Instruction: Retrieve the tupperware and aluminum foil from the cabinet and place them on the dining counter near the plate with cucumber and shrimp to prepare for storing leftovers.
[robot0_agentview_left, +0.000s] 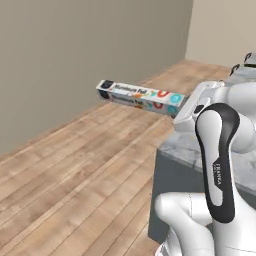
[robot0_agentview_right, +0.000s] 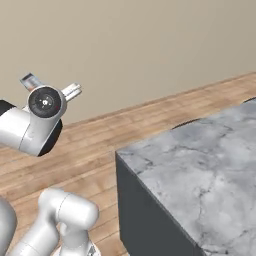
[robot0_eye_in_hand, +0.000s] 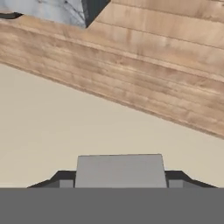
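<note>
My gripper is shut on one end of the aluminum foil, a long slim light-grey carton with red and teal marks. It hangs level in the air, pointing left over the wooden floor. In the hand view the carton's plain grey face sits between my two dark fingertips. From the right base view, bits of the carton stick out behind my wrist. The dining counter, marble on a dark grey base, lies right of the carton; its corner sits below my hand.
Wooden floor stretches left of the counter to a plain beige wall. A dark curved edge shows beyond the counter's far side. The counter's far end, with dark stool backs along it, shows at the far right.
</note>
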